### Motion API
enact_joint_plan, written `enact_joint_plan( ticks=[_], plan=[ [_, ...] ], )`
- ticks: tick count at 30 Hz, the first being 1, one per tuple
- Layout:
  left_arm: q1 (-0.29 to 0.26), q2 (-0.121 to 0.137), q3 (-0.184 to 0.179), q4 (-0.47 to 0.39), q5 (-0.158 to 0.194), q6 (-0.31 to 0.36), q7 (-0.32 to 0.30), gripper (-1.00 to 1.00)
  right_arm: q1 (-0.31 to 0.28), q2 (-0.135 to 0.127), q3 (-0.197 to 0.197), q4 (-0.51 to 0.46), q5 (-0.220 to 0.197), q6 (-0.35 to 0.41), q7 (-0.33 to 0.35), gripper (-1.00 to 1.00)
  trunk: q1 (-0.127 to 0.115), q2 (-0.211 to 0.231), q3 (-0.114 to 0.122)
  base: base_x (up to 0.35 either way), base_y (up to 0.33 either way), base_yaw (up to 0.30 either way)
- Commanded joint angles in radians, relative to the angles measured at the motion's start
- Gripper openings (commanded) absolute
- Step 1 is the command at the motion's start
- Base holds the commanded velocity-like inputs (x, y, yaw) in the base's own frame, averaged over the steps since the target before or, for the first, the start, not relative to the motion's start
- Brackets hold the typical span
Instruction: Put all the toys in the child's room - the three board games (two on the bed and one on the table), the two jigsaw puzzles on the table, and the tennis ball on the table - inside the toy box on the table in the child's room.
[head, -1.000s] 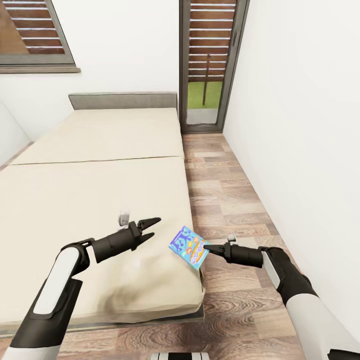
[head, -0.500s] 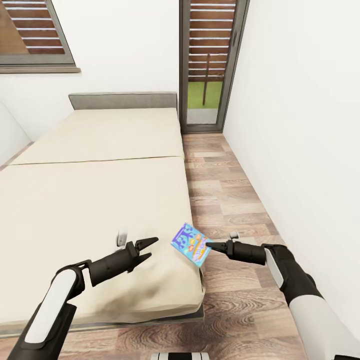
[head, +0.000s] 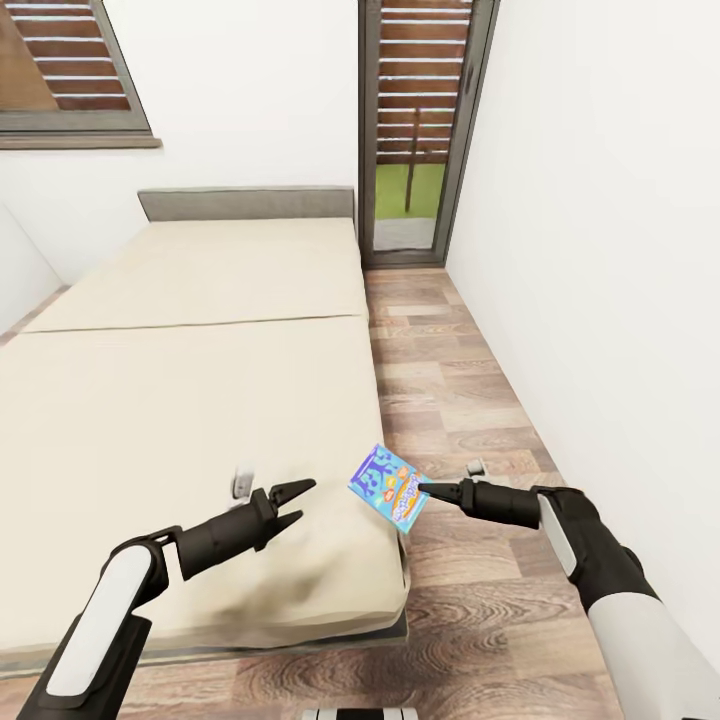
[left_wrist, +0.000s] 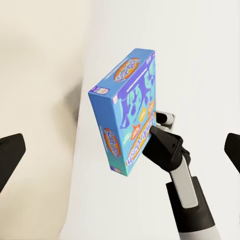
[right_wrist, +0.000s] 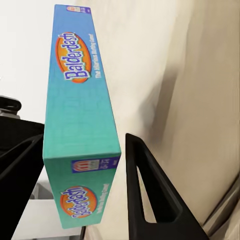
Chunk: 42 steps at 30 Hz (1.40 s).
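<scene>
From the head, your right gripper (head: 424, 489) has lifted the blue board game (head: 389, 487) slightly higher off the bed (head: 180, 400) corner; your left gripper (head: 294, 500) stays spread open, empty. The left wrist shows the box clear of the mattress, and the right wrist shows both fingers (right_wrist: 145, 190) clamped across its edge, so it looks ready to carry to the toy box.

Bed (head: 180, 400): left side and near-left corner cut off by the head view's edge. Blue board game (head: 389, 488): lettering too small to read in the head view (legible as "Balderdash" in the right wrist view); its far face hidden. Both upper arms run off the bottom edge
</scene>
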Motion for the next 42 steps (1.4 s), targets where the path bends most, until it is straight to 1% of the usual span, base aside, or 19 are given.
enact_joint_plan(
  ticks=[1, 6, 12, 20, 42],
  plan=[
    [0.001, -0.001, -0.002, -0.001, 0.009, 0.002, 0.007, 1.00, 0.000, 0.000, 0.000, -0.001, -0.001, 0.004, 0.001, -1.00, -0.004, 0.007, 0.003, 0.000, 0.000, 0.000],
    [0.004, -0.004, -0.010, -0.001, 0.009, 0.001, -0.002, 1.00, 0.000, 0.004, 0.006, -0.002, 0.000, 0.003, -0.003, -1.00, -0.023, 0.042, 0.020, 0.000, 0.000, 0.000],
    [0.007, -0.007, -0.037, -0.001, 0.009, -0.001, -0.022, 1.00, 0.001, 0.007, 0.008, -0.004, 0.000, 0.005, -0.027, -1.00, -0.046, 0.084, 0.045, 0.000, 0.000, 0.000],
    [0.009, -0.004, -0.052, -0.001, 0.009, -0.017, -0.033, 1.00, 0.001, 0.008, 0.009, -0.005, 0.000, 0.005, -0.042, -1.00, -0.077, 0.140, 0.081, 0.000, 0.000, 0.000],
    [0.016, 0.000, -0.059, 0.000, 0.009, -0.028, -0.039, 1.00, 0.001, 0.007, 0.009, -0.006, 0.000, 0.006, -0.048, -1.00, -0.161, 0.294, 0.185, 0.000, 0.000, 0.000]
  ],
)
